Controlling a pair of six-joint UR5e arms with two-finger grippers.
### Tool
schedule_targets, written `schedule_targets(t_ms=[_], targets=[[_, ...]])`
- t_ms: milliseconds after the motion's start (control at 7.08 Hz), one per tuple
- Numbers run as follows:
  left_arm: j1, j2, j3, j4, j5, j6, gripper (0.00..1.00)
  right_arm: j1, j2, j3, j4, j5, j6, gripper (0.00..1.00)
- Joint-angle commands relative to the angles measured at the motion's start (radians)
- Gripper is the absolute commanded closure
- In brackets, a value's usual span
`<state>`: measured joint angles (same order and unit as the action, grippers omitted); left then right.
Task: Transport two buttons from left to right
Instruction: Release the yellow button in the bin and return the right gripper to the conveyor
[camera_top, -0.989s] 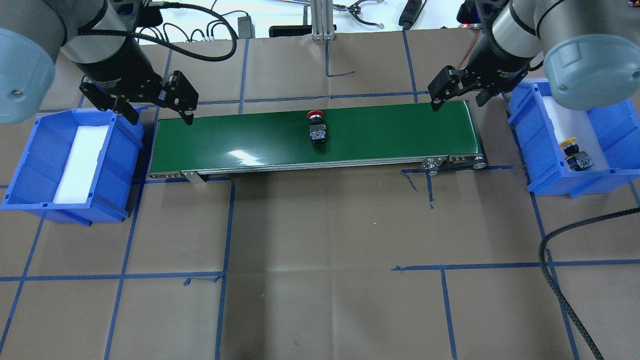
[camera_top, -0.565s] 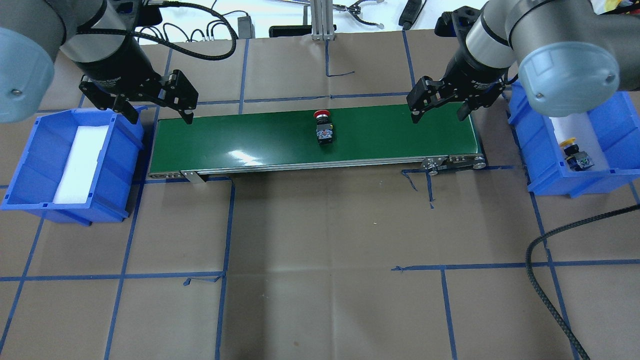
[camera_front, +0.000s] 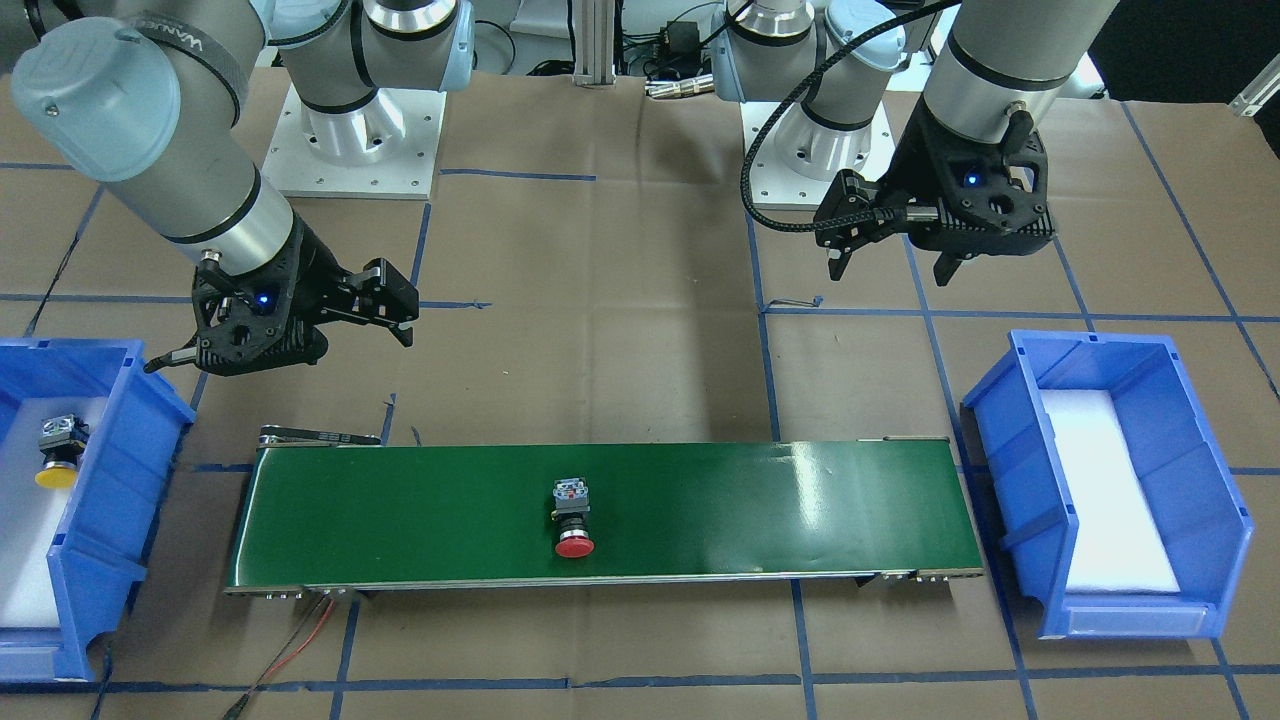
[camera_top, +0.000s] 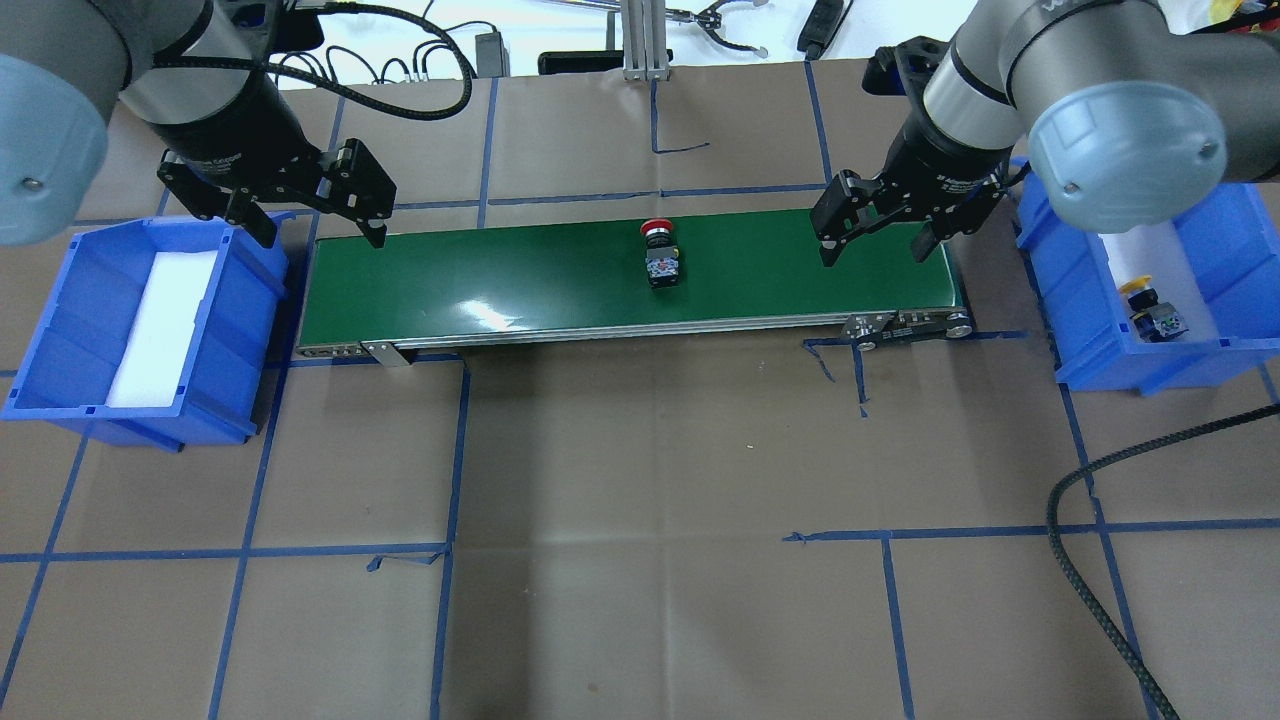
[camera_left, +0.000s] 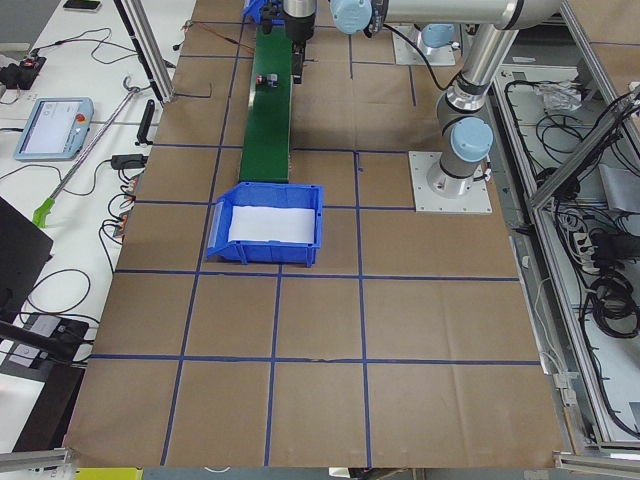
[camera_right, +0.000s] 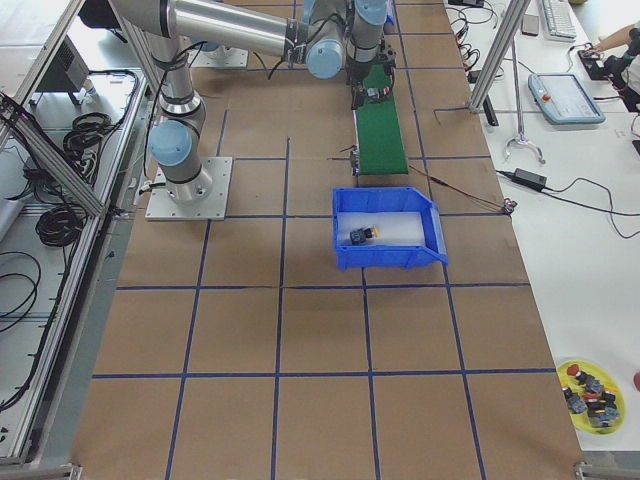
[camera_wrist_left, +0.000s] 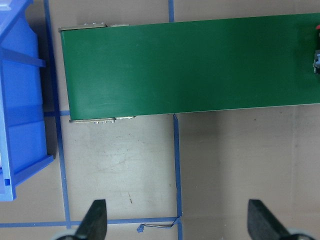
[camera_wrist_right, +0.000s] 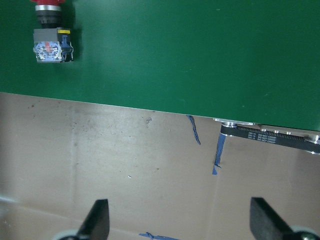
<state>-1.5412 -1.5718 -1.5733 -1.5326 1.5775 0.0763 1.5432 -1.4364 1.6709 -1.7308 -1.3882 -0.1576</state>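
Rightward along the belt goes the red mushroom-capped push button (camera_top: 661, 256) since the earlier overhead frames, and the right two-finger gripper (camera_top: 872, 245) has shifted slightly inward over the long green conveyor belt (camera_top: 500, 280) at its right end. Its jaws stand wide open with nothing between them. The red button lies on its side on the belt, cap toward the far edge and grey-blue contact block toward the near edge. It is well apart from those jaws, off to their left-arm side. In the right wrist view it sits beyond and to one side of the black fingertips (camera_wrist_right: 97, 220), not between them.

The left two-finger gripper (camera_top: 322, 235) hovers at the belt's other end, jaws also spread wide and holding nothing. Just beside its outer finger stands the left blue plastic bin (camera_top: 60, 300), which holds a white foam pad (camera_top: 160, 320).

Past the right jaws' outer finger stands the right blue plastic bin (camera_top: 1080, 370). In it the yellow mushroom-capped push button (camera_top: 1150, 308) lies on its side on white foam — near the bin's front wall, well apart from the jaws.
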Motion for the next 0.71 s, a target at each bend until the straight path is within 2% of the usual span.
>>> schedule_targets(t_ms=[0, 283, 424, 565], targets=[[0.0, 0.001, 0.001, 0.0, -0.001, -0.001, 0.0, 0.0, 0.016, -0.002, 0.005, -0.003, 0.007, 0.0], [0.0, -0.001, 0.001, 0.0, -0.001, -0.001, 0.0, 0.0, 0.022, -0.005, -0.01, -0.008, 0.038, 0.0], [0.0, -0.001, 0.002, 0.0, -0.001, -0.001, 0.0, 0.002, 0.022, -0.008, -0.013, -0.041, 0.094, 0.0], [0.0, -0.001, 0.004, 0.0, -0.001, -0.001, 0.0, 0.006, 0.024, -0.007, -0.054, -0.12, 0.108, 0.0]])
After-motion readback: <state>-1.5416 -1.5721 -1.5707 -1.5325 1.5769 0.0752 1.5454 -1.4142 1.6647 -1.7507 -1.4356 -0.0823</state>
